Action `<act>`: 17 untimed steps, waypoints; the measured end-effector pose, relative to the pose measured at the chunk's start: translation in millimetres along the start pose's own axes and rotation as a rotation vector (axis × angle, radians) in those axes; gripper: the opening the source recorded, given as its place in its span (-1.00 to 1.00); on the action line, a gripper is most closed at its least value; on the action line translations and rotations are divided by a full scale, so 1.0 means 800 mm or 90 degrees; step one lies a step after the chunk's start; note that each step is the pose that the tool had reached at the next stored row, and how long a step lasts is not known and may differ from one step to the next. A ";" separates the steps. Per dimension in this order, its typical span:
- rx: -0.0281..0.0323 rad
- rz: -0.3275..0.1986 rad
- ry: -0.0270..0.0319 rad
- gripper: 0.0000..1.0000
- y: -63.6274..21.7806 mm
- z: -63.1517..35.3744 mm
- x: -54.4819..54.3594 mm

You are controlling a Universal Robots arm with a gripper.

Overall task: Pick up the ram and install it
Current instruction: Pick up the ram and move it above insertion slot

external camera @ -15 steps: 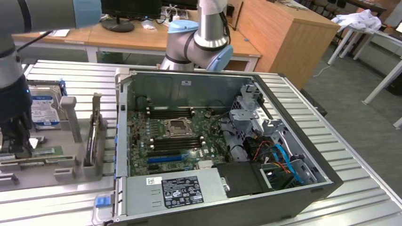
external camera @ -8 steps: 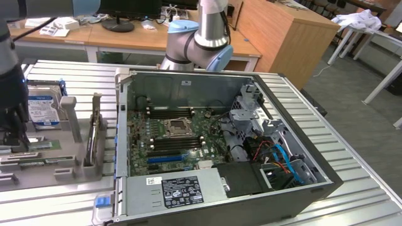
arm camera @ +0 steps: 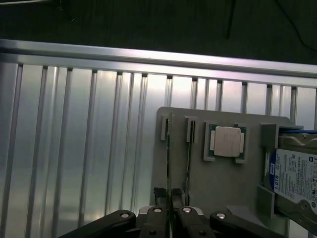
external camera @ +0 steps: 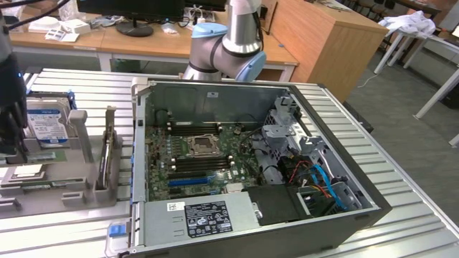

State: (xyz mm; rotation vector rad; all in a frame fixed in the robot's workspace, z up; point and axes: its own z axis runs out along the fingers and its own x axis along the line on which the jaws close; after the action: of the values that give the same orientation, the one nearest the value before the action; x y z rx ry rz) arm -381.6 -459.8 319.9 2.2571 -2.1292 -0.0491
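The ram (arm camera: pixel 169 153) is a thin green stick held on edge above its slot in the grey holder (arm camera: pixel 218 183). My gripper (arm camera: pixel 170 214) is at the middle of the stick, shut on it, with the fingertips (arm camera: pixel 157 212) pressed to either side. A second stick (arm camera: pixel 188 158) stands in the neighbouring slot, apart from the fingers. In the exterior view my gripper (external camera: pixel 13 153) hangs over the holder (external camera: pixel 75 188) at the exterior view's far left. The open computer case (external camera: pixel 237 161) lies beside it, with the green motherboard (external camera: pixel 204 161) exposed.
On the holder are a square silver processor (arm camera: pixel 227 141) and a blue-labelled hard drive (arm camera: pixel 297 173), also visible in the exterior view (external camera: pixel 44 126). Everything rests on a ribbed metal table (arm camera: pixel 89 148). The arm's base (external camera: pixel 222 51) stands behind the case.
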 end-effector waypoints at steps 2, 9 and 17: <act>0.0000 0.000 0.0000 -0.72 0.000 -0.008 0.000; 0.0000 0.000 0.0003 -0.72 0.002 -0.032 0.000; -0.0001 0.000 0.0006 -0.72 0.003 -0.052 0.000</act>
State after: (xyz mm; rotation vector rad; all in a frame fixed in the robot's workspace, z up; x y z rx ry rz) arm -381.6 -459.6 361.9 2.2565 -2.1287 -0.0481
